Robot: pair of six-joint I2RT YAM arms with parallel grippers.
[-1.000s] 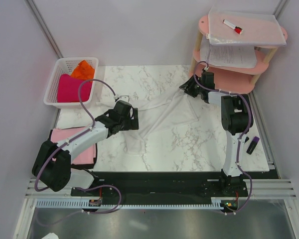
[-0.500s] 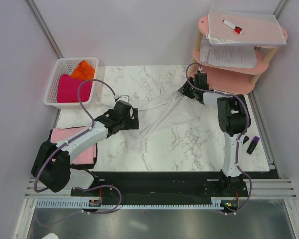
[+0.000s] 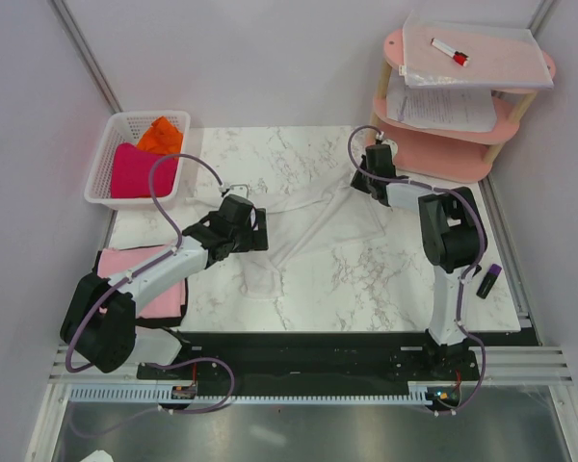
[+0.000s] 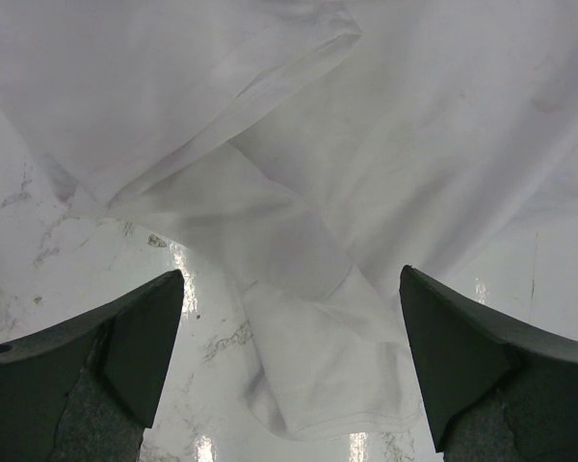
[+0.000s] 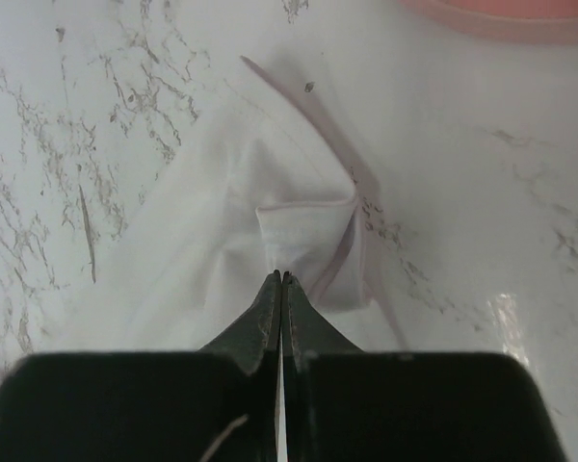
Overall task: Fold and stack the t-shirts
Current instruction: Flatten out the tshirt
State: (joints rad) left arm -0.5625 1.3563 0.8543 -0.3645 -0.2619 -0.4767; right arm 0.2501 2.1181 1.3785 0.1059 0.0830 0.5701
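Note:
The white t-shirt (image 3: pixel 313 226) lies crumpled and spread across the middle of the marble table (image 3: pixel 366 289). My left gripper (image 3: pixel 257 231) hovers over the shirt's left part, open wide. In the left wrist view a sleeve end (image 4: pixel 332 380) lies between its fingers (image 4: pixel 125 337), untouched. My right gripper (image 3: pixel 359 181) is at the shirt's far right corner, beside the pink shelf. In the right wrist view its jaws (image 5: pixel 282 277) are pressed together, pinching a folded hem of the white t-shirt (image 5: pixel 222 241).
A white lattice basket (image 3: pixel 104 173) at the far left holds a magenta t-shirt (image 3: pixel 135 171) and an orange one (image 3: pixel 161 133). A folded pale pink t-shirt (image 3: pixel 140 284) lies at the near left. The pink shelf (image 3: pixel 443 149) with papers stands far right. A purple marker (image 3: pixel 488 279) lies near the right edge.
My right gripper has moved only a little at the shirt's corner, and its jaws have shut on the cloth. The left arm has stayed still and open.

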